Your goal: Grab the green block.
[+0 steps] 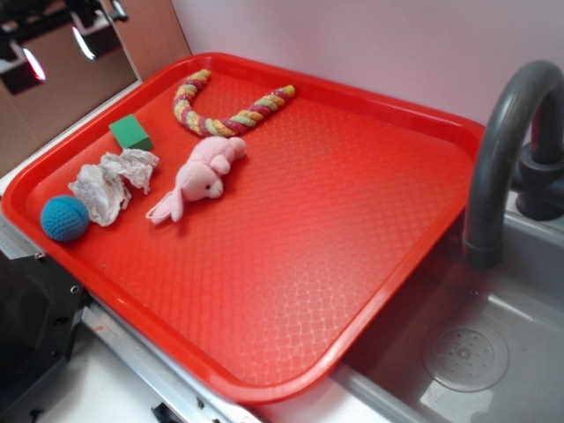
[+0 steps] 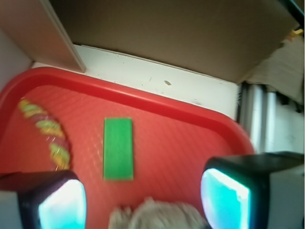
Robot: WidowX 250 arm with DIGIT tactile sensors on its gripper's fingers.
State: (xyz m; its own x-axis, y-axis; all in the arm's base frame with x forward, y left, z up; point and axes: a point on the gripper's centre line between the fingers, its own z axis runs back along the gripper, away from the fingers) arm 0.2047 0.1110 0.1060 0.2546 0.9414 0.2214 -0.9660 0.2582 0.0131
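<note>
The gripper (image 2: 143,200) hangs spread wide, fingers empty, above the green block (image 2: 118,148); it lies flat near the red tray's (image 1: 370,291) back-left rim, looking stiff, light and sharp-edged, so pinch its long flat sides; sharing the tray: rope toy (image 1: 225,113), pink plush (image 1: 201,179), crumpled cloth (image 1: 110,183), blue crocheted ball (image 1: 64,218).

**Black-cased fingers with glowing cyan pads**

In the wrist view the gripper (image 2: 143,195) shows as two blocky fingers (image 2: 52,200) at the near edge, one left and one right. Each has a dark, rounded black casing around a bright cyan-to-white pad face that looks glossy and blown out by light. The right finger's outer side is pale grey. The edges are blurred.
</note>
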